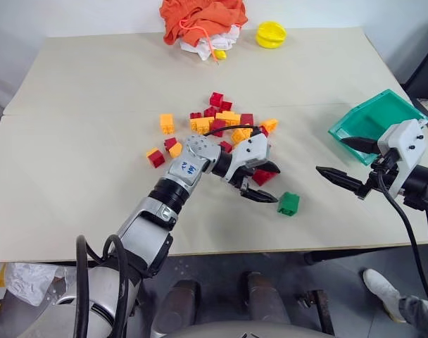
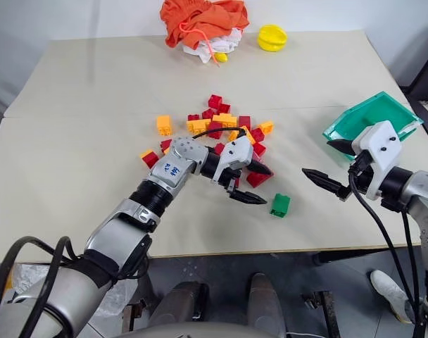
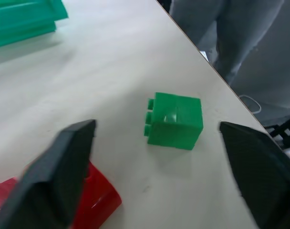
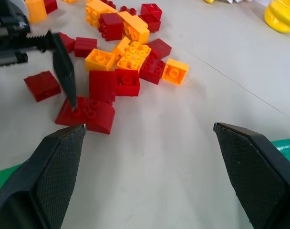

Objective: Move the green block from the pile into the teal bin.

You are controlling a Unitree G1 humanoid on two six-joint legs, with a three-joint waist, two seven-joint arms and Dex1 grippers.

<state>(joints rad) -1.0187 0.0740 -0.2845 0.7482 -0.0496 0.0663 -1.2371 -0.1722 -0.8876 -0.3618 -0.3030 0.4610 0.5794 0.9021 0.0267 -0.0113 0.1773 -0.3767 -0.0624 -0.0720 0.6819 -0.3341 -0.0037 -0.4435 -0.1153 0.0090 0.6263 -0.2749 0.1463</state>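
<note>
Green block [image 3: 175, 120] lies on its side

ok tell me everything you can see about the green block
The green block is a small, roughly cube-shaped toy brick of glossy dark-green plastic, the only green one in sight. It lies tipped on its side on the pale table, its round studs pointing sideways rather than up. It sits alone near the table's front edge, apart from the pile of red and yellow-orange bricks. Nothing touches it: the left tool stands open just beside it, fingers apart, with the block ahead of the gap between them.
</note>
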